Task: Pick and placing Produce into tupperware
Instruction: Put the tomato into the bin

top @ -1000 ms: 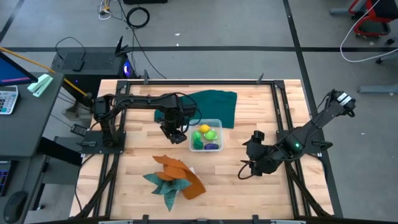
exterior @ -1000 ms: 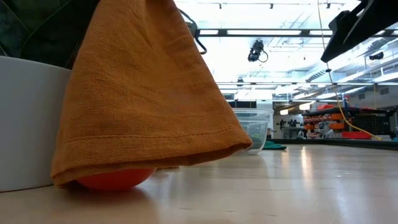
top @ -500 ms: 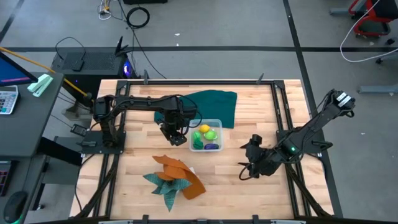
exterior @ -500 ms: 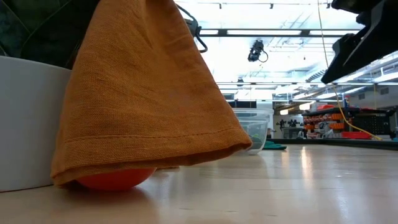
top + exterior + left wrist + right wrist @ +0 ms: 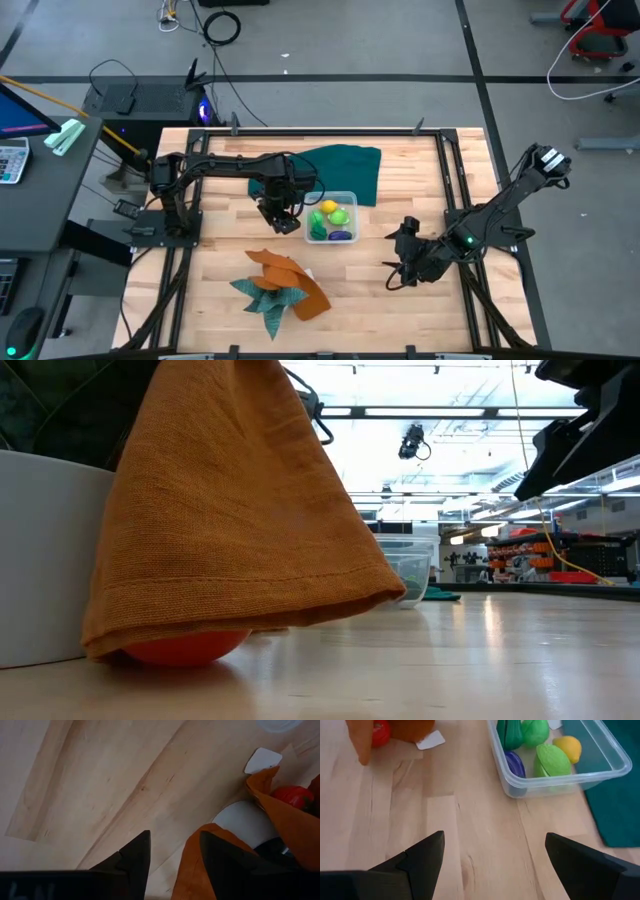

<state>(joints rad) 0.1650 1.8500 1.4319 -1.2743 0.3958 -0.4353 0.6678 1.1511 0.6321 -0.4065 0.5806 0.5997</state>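
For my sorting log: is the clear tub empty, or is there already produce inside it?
Not empty. The clear tub holds a yellow piece, light green pieces, a dark green one and a purple one.

Bright overhead light (soft shadows), blurred foreground cloth (image 5: 230,510)

Orange cloth (image 5: 290,280) (teal beneath), green cloth (image 5: 345,165)

I see the tupperware (image 5: 332,218), a clear squarish tub with rounded corners, sitting upright near the middle of the desk (image 5: 400,310). Its far right part rests on the dark green cloth (image 5: 345,165). Inside lie a yellow piece (image 5: 568,747), two light green pieces (image 5: 551,760), a darker green one (image 5: 509,733) and a purple one (image 5: 515,764). A red piece (image 5: 380,732) lies on the desk, partly under the orange cloth (image 5: 290,280), nearer and left.
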